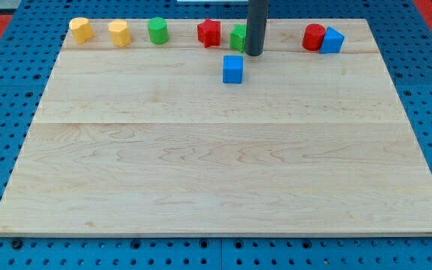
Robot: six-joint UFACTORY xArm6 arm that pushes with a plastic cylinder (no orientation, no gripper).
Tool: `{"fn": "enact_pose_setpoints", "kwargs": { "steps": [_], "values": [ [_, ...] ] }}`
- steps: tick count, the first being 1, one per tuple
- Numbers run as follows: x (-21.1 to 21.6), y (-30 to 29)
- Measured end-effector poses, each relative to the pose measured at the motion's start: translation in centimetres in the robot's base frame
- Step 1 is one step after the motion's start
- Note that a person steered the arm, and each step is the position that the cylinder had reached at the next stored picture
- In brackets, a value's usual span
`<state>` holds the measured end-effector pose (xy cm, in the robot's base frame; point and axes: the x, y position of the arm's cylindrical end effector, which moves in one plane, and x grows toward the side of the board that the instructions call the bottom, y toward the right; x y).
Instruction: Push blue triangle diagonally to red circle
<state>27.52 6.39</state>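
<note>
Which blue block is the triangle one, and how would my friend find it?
Look along the wooden board's top edge to the view's right end of the block row. There the blue triangle block touches the red round block, on that block's right. The other blue block, a cube, sits alone below my tip.

My rod comes down straight from the frame's top edge, a little right of centre, dark grey and upright. My tip (254,54) sits in the upper part of the frame, at board level.
</note>
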Motion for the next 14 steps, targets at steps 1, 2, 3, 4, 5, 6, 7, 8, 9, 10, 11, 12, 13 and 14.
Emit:
{"fn": "enact_pose_setpoints", "kwargs": {
  "steps": [1, 2, 3, 4, 5, 6, 7, 8, 9, 10, 11, 12, 13, 14],
  "values": [
    [-1.8, -0.7],
    [-2.0, -0.2],
    [-1.2, 2.2],
    [4.5, 5.5],
    [6.8, 15.5],
    [2.1, 20.1],
    [-5.1, 20.1],
    [-7.4, 16.5],
    [-4.0, 13.8],
    [-1.6, 14.2],
    [-0.8, 13.9],
    [0.1, 12.2],
    [0.4, 11.8],
    [1.9, 13.9]
  ]
}}
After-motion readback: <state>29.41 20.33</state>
